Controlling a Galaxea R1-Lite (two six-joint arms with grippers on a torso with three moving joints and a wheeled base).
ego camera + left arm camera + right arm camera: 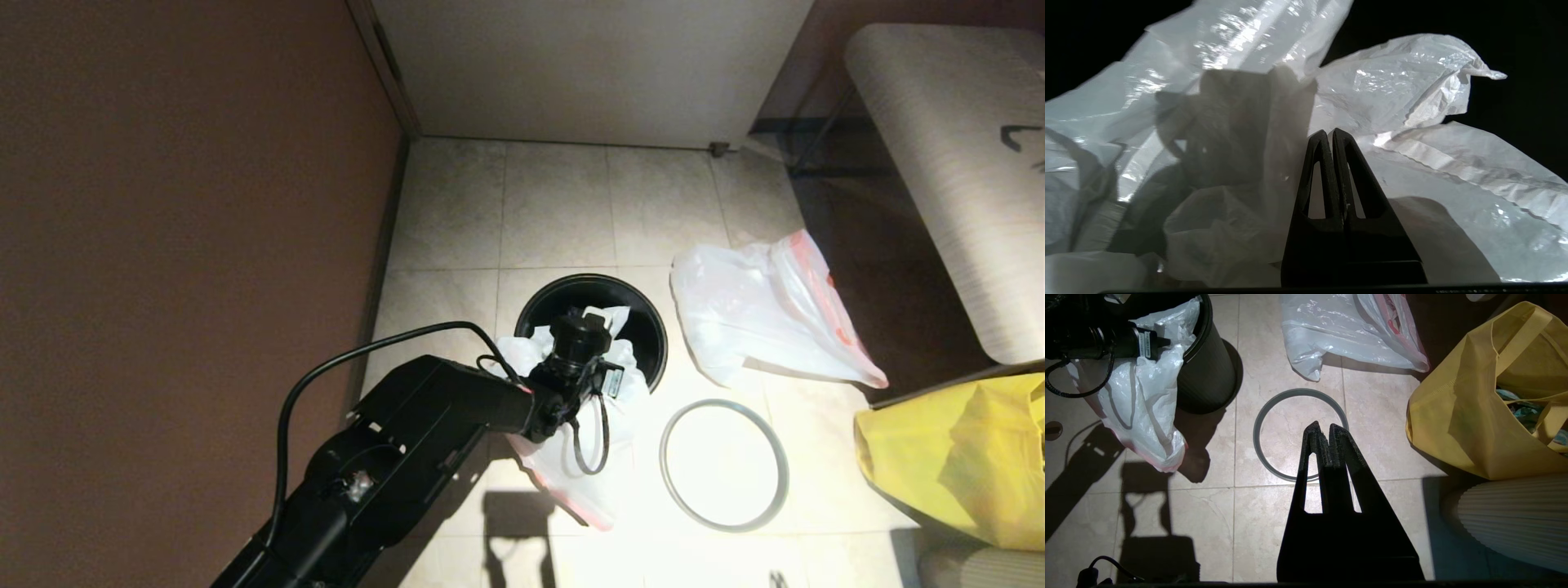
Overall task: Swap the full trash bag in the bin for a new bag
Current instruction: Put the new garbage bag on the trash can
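Note:
The black bin (645, 327) (1208, 371) stands on the floor tiles. A flat white new bag (563, 474) (1151, 400) with a pink edge hangs over the bin's near rim and down its outside. My left arm reaches over the bin. Its gripper (1329, 131) is shut, with the bag's film (1404, 81) all around it; whether any film is pinched does not show. The full trash bag (751, 314) (1331, 335) lies on the floor right of the bin. The grey hoop (664, 465) (1257, 433) lies on the tiles in front of that bag. My right gripper (1324, 426) is held shut, high up and short of the hoop, pointing toward it.
A big yellow bag (955, 457) (1461, 404) stands at the right, next to a pleated white object (1515, 514). A brown wall (180, 245) runs close along the left. A pale door (588, 65) closes the far side, and a padded bench (939, 147) stands at the far right.

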